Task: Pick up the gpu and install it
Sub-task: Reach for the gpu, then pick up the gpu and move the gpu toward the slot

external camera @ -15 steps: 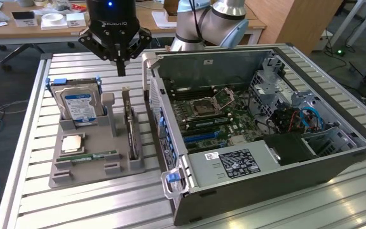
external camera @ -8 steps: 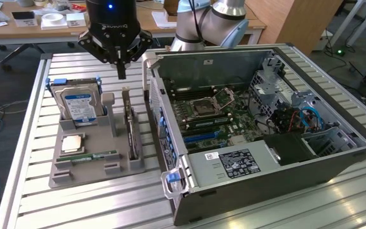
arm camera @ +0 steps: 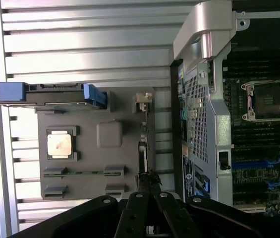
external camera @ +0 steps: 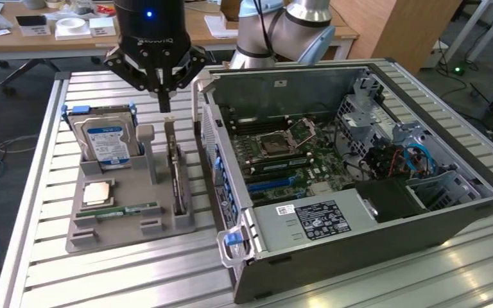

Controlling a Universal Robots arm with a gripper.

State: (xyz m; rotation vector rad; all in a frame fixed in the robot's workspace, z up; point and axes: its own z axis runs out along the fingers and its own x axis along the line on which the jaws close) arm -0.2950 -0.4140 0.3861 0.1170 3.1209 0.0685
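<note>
Four components sit in a grey moulded plastic holding tray (external camera: 92,236) on the slatted aluminium table (external camera: 101,279), at the exterior view's left. At the tray's far left stands a silver hard drive with a blue label (external camera: 105,138). Nearer lie a square metal-capped processor chip (external camera: 98,191) and a narrow green memory stick (external camera: 126,210).

Along the tray's right edge the gpu (external camera: 178,179), a thin dark circuit card, stands on its long edge in a slot. It is seated in the tray and not lifted.

The black two-finger gripper (external camera: 164,106) hangs over the card's far end, pointing straight down. Its jaws are clenched together and grasp nothing. The tips are just above the card's top edge, and contact cannot be confirmed. The wrist view places the gripper (arm camera: 147,179) in line with the card's edge (arm camera: 142,148).

To the right, the open grey steel computer case (external camera: 272,83) lies on its side beside the tray, its green motherboard (external camera: 289,154) exposed.

Assessment: the pick-up step is in hand, at the approach stage, and installation has not begun. A grasp from here would call for the jaws to part and straddle the thin card squarely. Risk: a skewed grip could tilt the card in its slot.
</note>
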